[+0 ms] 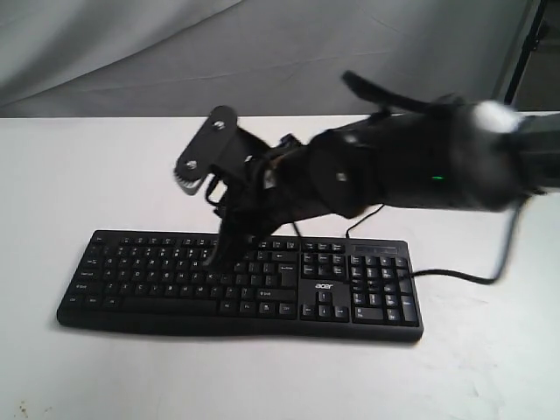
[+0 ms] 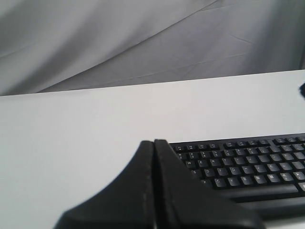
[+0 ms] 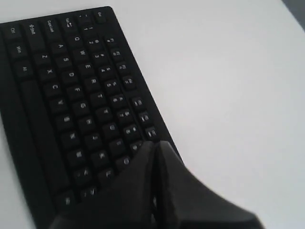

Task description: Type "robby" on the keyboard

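- The keyboard [image 1: 241, 289] lies flat across the lower middle of the exterior frame on a white table [image 1: 87, 175]. Its number pad is toward the right, and the acer logo [image 1: 324, 286] sits right of centre.
- A thin black cable [image 1: 455, 276] leaves the keyboard's upper right edge and curls off toward the right of the frame.
- The right gripper [image 1: 217, 255] reaches in from the upper right on a bulky black arm. It points steeply down at the upper key rows, a little left of the keyboard's middle.
- In its wrist view the right gripper [image 3: 155, 145] has its fingers pressed together with nothing between them. The tip is over the keys near the keyboard's far edge (which key, and whether it touches, cannot be told through the blur).
- The left gripper [image 2: 153, 141] appears only in its own wrist view. It is closed flat and empty, above bare table, with one end of the keyboard [image 2: 248, 169] nearby but apart.
- Grey cloth [image 1: 131, 52] fills the top of the exterior frame.
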